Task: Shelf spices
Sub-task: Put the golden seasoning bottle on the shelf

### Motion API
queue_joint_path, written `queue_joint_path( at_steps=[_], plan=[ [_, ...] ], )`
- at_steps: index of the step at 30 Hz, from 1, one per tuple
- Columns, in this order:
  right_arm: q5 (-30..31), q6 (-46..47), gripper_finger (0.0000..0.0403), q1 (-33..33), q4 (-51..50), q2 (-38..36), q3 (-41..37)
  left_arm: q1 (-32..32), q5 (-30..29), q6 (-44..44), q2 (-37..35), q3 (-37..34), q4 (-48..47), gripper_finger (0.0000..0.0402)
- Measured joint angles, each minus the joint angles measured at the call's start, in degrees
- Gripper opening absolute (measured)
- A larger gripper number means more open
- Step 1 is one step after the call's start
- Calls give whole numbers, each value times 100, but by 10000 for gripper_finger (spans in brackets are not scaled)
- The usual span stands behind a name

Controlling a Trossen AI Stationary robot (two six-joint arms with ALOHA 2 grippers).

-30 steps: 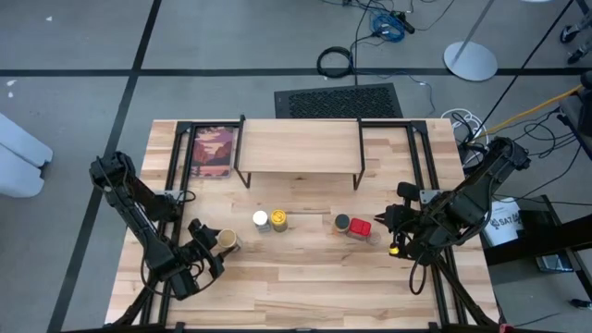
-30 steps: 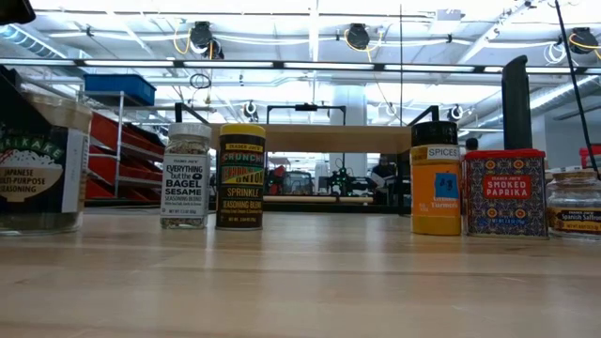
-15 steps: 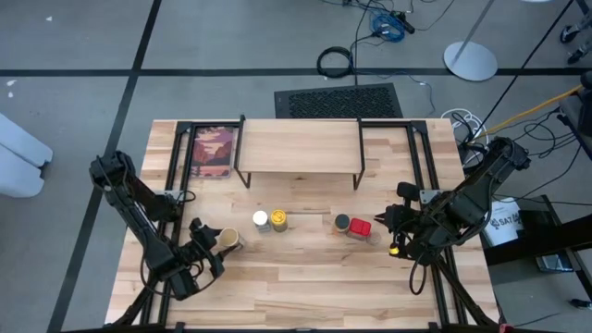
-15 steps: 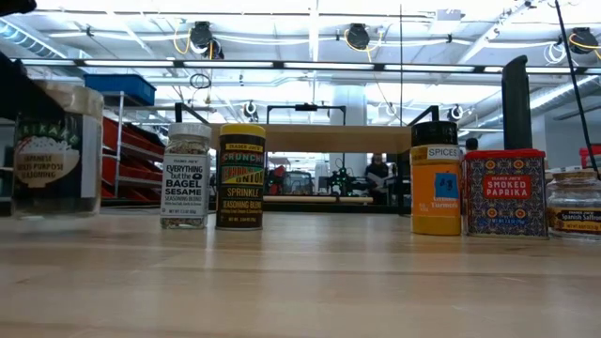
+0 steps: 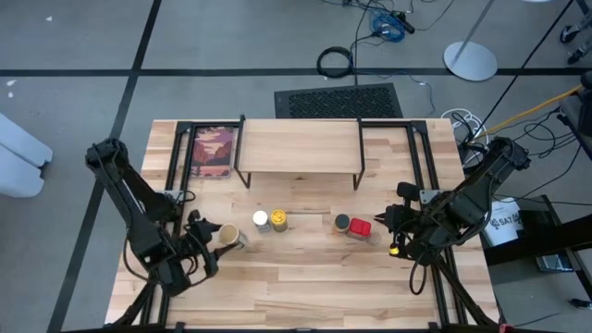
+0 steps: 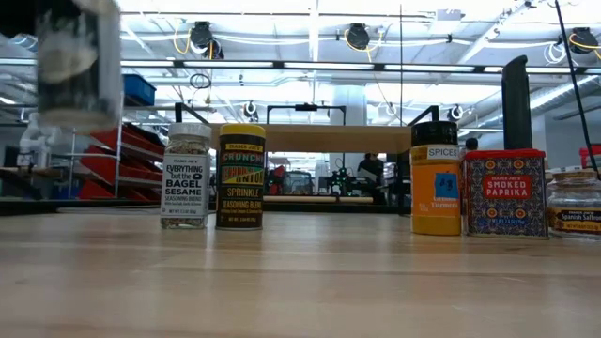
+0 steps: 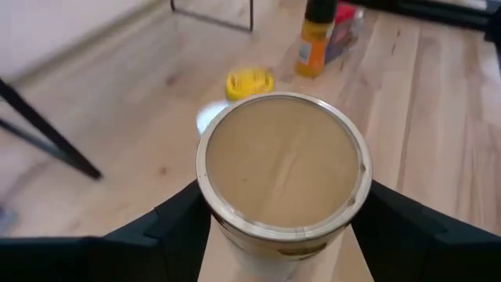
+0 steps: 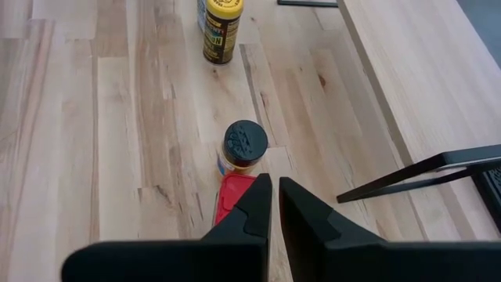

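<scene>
The desk [image 5: 305, 277] filled the middle of the overhead frame, and the shelf [image 5: 298, 146] stood at its upper centre, plank bare, not one spice up there yet. Lower left of that frame, the left pincer [image 5: 202, 242] had its two fingers clamped on the sides of the tan jar [image 7: 282, 176], just under the lid rim. In the level view the jar hung blurred in the upper left corner, clear of the wood. It looked a rigid, smooth-walled jar, probably glass, so likely slippery and best squeezed around the body, not the lid. It seemed the bulkiest of the lot, so I'd have guessed some weight to it.

Along the middle row stood the white-lidded jar [image 5: 261, 219] touching the yellow-lidded jar [image 5: 279, 220], then the dark-lidded orange jar [image 5: 342, 223] against the red box [image 5: 361, 228]. That box looked stiff, its flat sides the natural hold.

At right centre, the right pincer [image 8: 274, 205] waited with fingers pinched together, holding nothing.
</scene>
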Motion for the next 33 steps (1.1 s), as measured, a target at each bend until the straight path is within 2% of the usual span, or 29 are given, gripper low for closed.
queue_joint_path(
  at_steps=[11, 21, 27, 33],
  plan=[
    [32, -116, 16, -1, 143, 2, 0, 1166, -240, 2935, -1242, 871, 20, 269],
    [34, -286, 16, -1, 317, 0, 0, 2685, -77, 6177, -1742, 2067, 184, 269],
    [32, -288, 16, -83, 319, 0, 0, 3765, 728, 7897, -1798, 2494, 1095, 269],
    [30, -322, 16, -182, 343, 2, 0, 5028, 1941, 8519, -1762, 2576, 1580, 269]
  ],
)
